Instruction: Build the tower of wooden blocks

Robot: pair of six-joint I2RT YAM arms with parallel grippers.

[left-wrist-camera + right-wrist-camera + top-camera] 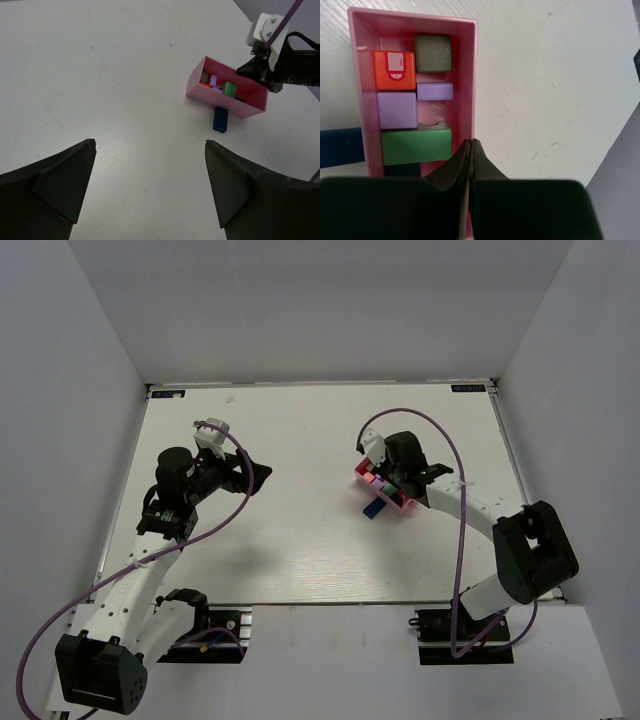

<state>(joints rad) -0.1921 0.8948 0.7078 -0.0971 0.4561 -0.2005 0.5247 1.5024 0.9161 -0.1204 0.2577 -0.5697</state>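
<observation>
Several wood blocks lie in a pink tray [474,75]: red [394,70], dark grey [433,52], two lilac [397,110], green [416,145] and a dark blue one at the near end. A long blue block [220,120] lies flat on the table against the tray's outer wall. My right gripper [470,141] is shut on the tray's right wall, at the near end beside the green block. Far to the left, my left gripper [150,145] hangs open over bare table with nothing between its fingers. The tower is out of view.
The pink tray [385,490] sits right of the table's middle, with the blue block [374,509] at its near-left side. The right arm's purple cable loops above the tray. Grey walls close in the table on three sides.
</observation>
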